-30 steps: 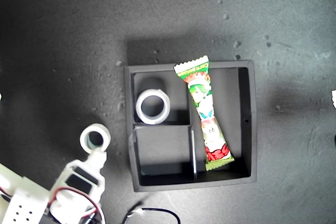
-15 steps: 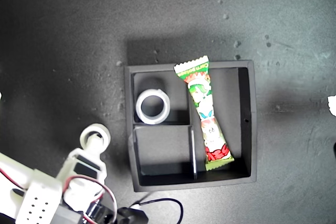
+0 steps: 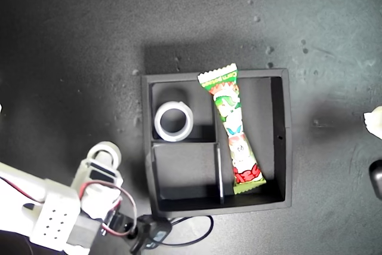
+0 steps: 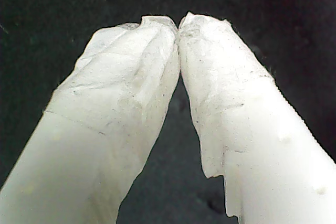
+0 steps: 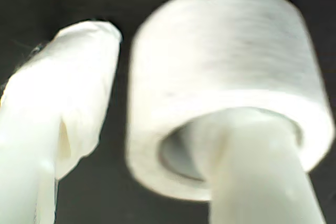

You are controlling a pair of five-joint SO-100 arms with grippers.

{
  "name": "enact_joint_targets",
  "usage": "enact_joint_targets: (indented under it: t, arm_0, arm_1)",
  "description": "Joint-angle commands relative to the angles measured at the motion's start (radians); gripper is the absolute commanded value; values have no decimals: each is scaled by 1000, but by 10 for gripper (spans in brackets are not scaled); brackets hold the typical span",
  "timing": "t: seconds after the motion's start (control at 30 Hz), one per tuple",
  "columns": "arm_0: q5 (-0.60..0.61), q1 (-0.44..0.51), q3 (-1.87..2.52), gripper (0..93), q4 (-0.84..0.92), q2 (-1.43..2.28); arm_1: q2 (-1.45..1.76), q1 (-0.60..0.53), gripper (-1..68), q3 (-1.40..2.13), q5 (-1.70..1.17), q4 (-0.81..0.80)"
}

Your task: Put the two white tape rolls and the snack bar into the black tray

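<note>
The second pincer point(image 5: 157, 108) is seen with its fingers apart: one finger point(image 5: 252, 166) is threaded through the open centre of the smaller tape roll point(image 5: 226, 82), the other finger point(image 5: 68, 103) stands just outside the roll's wall, with a gap left between them. The roll is therefore straddled but not yet clamped. In the exterior view the same roll point(image 3: 106, 150) is found right at the tip of the second pincer point(image 3: 102, 158), resting on the dark counter point(image 3: 71, 46) and outside the tray.

Just beyond the pincer, toward the exterior view's right, the black tray point(image 3: 285, 141) is met. The small compartment nearest the pincer is bare and is judged the likely place for the roll. Past it, in the other small compartment, the wider tape roll point(image 3: 173, 121) is already lying. Farther still, in the long compartment, the snack bar point(image 3: 234, 131) is laid aslant, one crinkled end riding over the tray's wall.

The first pincer point(image 4: 179, 24) is held with its fingertips pressed together on nothing, above bare counter, well apart from the work.

Two of three items are judged placed; the last roll remains to be gripped, lifted and lowered in.
</note>
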Motion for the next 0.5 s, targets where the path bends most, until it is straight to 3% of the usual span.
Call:
enact_joint_targets:
  t: [0.0,0.17,0.47]
  arm_0:
    - [2,-14,37,22,-5,121]
    - [98,-44,25,13,57,301]
    - [416,-94,-422,3,92,187]
  arm_1:
    - [258,8,-6,229,43,-176]
    - [629,32,-6,509,41,-196]
    - [655,75,-6,673,34,-295]
